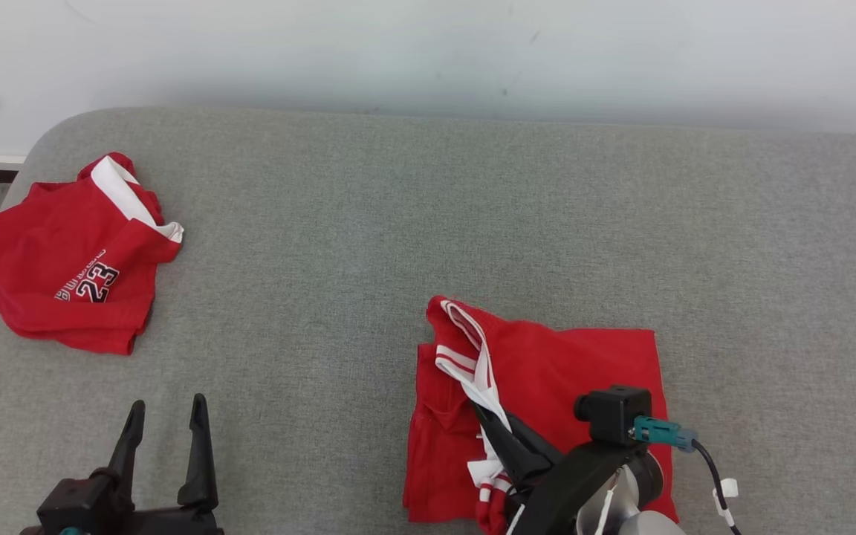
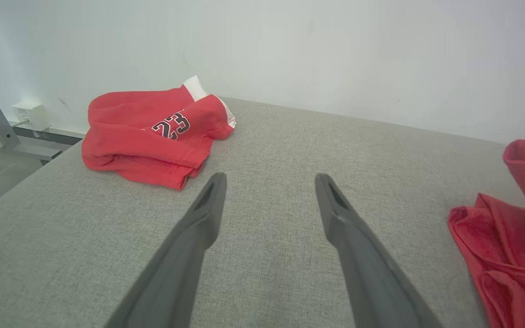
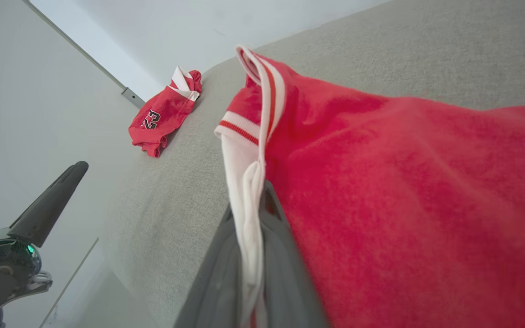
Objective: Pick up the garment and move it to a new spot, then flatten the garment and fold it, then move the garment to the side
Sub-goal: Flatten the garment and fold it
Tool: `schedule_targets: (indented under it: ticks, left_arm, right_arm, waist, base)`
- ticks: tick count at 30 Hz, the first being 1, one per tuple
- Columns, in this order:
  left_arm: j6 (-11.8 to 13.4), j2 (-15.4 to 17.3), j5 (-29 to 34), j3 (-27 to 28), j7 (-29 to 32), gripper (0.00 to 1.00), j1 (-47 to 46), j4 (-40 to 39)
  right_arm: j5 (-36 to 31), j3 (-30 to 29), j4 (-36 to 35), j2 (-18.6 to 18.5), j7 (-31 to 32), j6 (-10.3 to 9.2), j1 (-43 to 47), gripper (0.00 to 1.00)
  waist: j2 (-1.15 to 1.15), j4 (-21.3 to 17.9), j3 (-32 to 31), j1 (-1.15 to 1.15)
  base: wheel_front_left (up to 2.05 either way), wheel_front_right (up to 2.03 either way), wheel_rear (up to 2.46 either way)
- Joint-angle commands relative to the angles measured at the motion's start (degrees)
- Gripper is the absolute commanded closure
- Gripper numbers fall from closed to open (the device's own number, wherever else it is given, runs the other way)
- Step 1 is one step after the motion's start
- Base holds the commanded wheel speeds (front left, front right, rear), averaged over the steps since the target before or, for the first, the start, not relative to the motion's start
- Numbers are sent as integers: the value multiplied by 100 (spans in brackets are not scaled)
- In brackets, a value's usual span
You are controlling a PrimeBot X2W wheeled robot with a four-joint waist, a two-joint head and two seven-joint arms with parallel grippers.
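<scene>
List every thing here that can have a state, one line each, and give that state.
striped garment: partly spread, white trim pinched and lifted
23 garment: bunched up, lying free
left gripper: open, empty
right gripper: shut on striped garment's trim

Left gripper [image 2: 270, 180] (fingers [image 2: 198, 228] apart) before jersey [image 2: 153, 132]

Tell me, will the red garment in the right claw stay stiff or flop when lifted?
Probably floppy: the red garment lies in soft wrinkles, and its white trim bunches thin where the right gripper pinches it. It looks thin, so likely light, hanging from that pinch. Pushed across the textured grey surface, it would probably bunch rather than slide.
</scene>
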Motion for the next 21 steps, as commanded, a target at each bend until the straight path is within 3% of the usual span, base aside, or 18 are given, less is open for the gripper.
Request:
schedule_targets:
  ticks: [1, 2, 3, 4, 12, 21]
  left_arm:
    - [2, -1, -23, 1, -4, 0, -61, 10]
    - [6, -1, -25, -8, -4, 0, -56, 19]
    - [7, -1, -28, -11, -4, 0, -54, 34]
    - [5, -1, -24, -12, -4, 0, -52, 45]
    - [26, -1, 10, -37, -4, 0, 45, 72]
    - [42, -1, 132, 55, -4, 0, 169, -48]
  right_arm:
    - [43, 29, 35, 12, -59, -15, -68, 100]
    - [81, 79, 135, 13, -135, -15, -117, 84]
    - [123, 131, 218, 14, -221, -15, -168, 50]
    - [161, 154, 298, 14, -297, -15, -204, 0]
    - [-164, -406, 597, 8, -1133, -15, -435, 0]
    - [-627, -1359, 72, -243, -1830, -15, -26, 0]
  waist:
    - [0, 5, -2, 0]
    - [0, 7, -6, 0]
    - [0, 8, -14, 0]
    - [0, 4, -22, 0]
    - [0, -160, -171, 0]
    - [0, -442, -368, 0]
  base:
    - [0, 0, 0]
    - [0, 0, 0]
    - [0, 0, 0]
    - [0, 0, 0]
    - [0, 0, 0]
    - [0, 0, 0]
